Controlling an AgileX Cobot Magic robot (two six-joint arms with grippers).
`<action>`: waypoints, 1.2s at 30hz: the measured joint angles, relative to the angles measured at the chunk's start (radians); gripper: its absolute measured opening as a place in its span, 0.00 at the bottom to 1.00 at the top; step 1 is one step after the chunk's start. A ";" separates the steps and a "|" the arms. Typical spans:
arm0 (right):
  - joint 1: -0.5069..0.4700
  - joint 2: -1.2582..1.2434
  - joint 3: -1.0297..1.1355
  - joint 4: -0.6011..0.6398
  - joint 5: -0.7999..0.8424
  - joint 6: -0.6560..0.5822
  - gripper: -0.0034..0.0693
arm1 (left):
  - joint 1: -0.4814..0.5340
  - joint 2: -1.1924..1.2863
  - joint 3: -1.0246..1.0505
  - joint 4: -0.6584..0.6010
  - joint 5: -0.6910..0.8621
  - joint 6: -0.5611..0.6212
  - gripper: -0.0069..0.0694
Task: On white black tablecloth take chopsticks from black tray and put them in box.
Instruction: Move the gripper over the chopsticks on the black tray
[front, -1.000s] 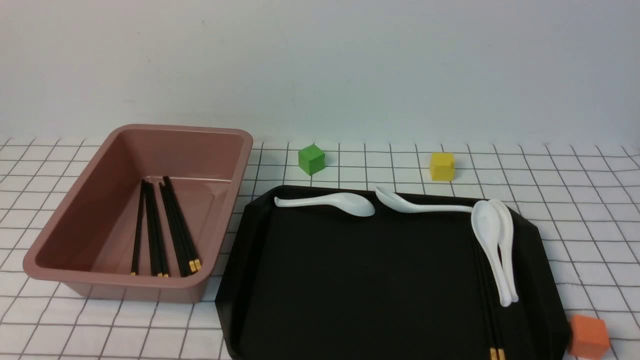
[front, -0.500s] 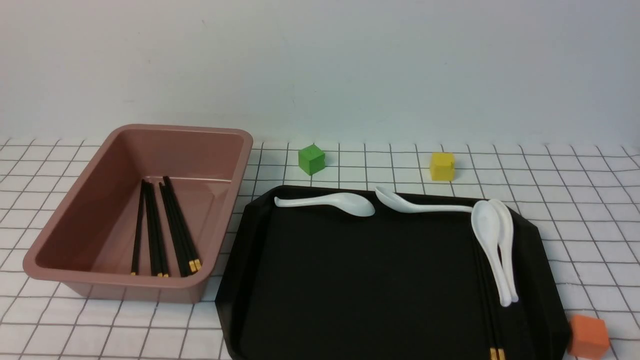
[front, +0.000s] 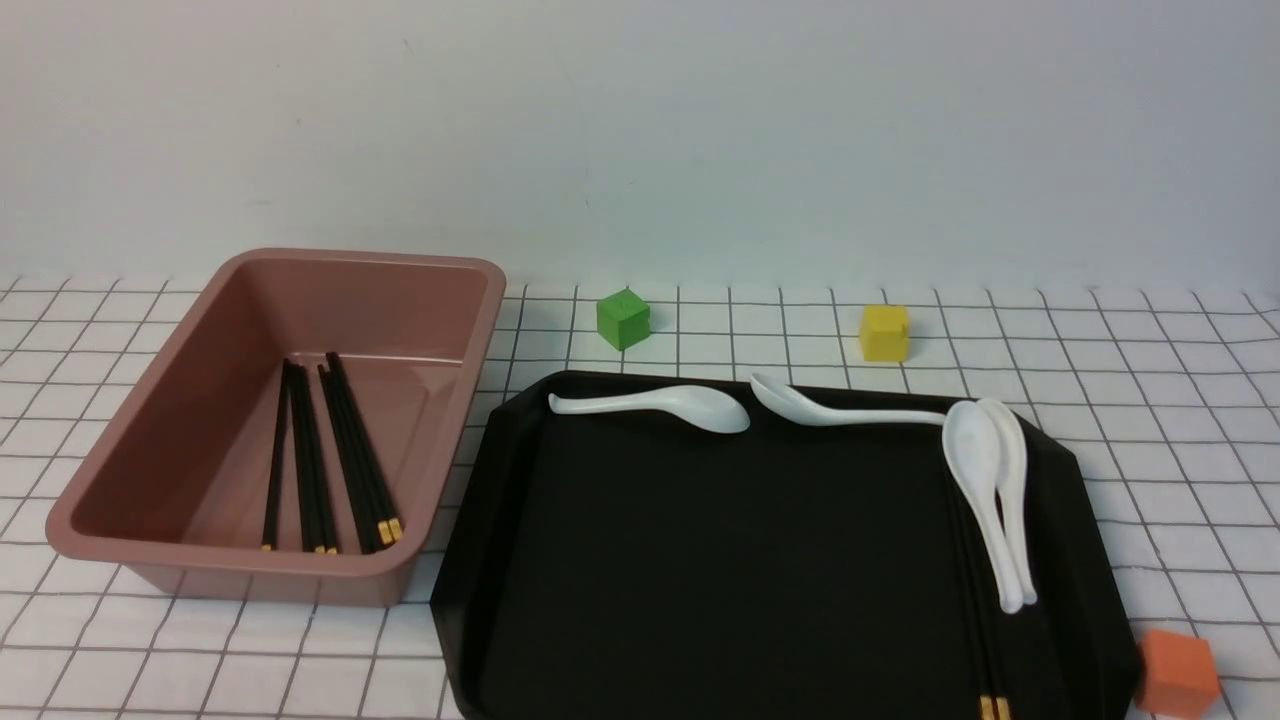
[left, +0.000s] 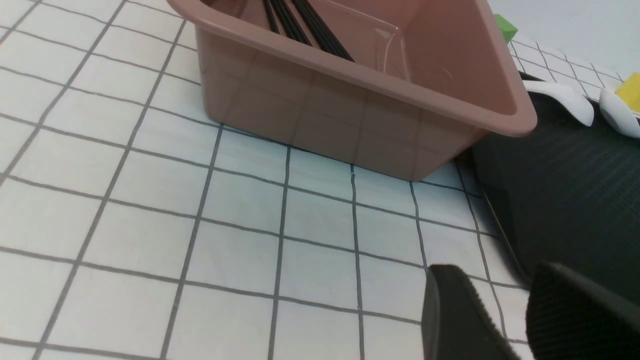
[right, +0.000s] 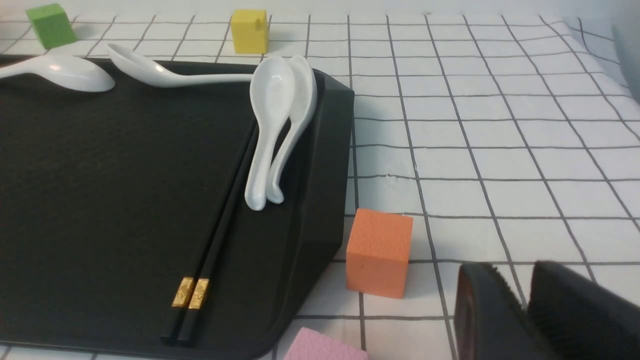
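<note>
The two black chopsticks (right: 217, 240) still to be moved look light, stiff and smooth, likely to roll or slide apart if pinched off-centre. I'd take both together across the bare middle of the shafts, between the gold bands and the white spoons (right: 267, 115), whose bowls lie over or close against their far ends; a careless lift could drag a spoon along.

The pair lies side by side in the black tray (front: 780, 600), near its right side. The right gripper's jaws (right: 525, 305) are outside the tray, beyond the orange cube (right: 380, 252), a little parted with nothing visible between them. The left gripper's jaws (left: 520, 300) stand apart and hold nothing, over the gridded tablecloth (left: 240, 200) near the tray's other side.

Farther left, the brownish-pink box (front: 240, 575) already contains several chopsticks, so this pair seems to be the last.
</note>
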 joint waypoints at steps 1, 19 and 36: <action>0.000 0.000 0.000 -0.004 0.000 0.000 0.27 | 0.000 0.000 0.000 0.000 0.000 0.000 0.40; 0.000 0.000 0.003 0.206 -0.031 0.082 0.31 | 0.000 0.000 0.000 0.000 0.000 0.000 0.40; 0.000 0.000 0.005 0.868 -0.227 0.282 0.32 | 0.000 0.000 0.000 0.000 0.000 0.000 0.40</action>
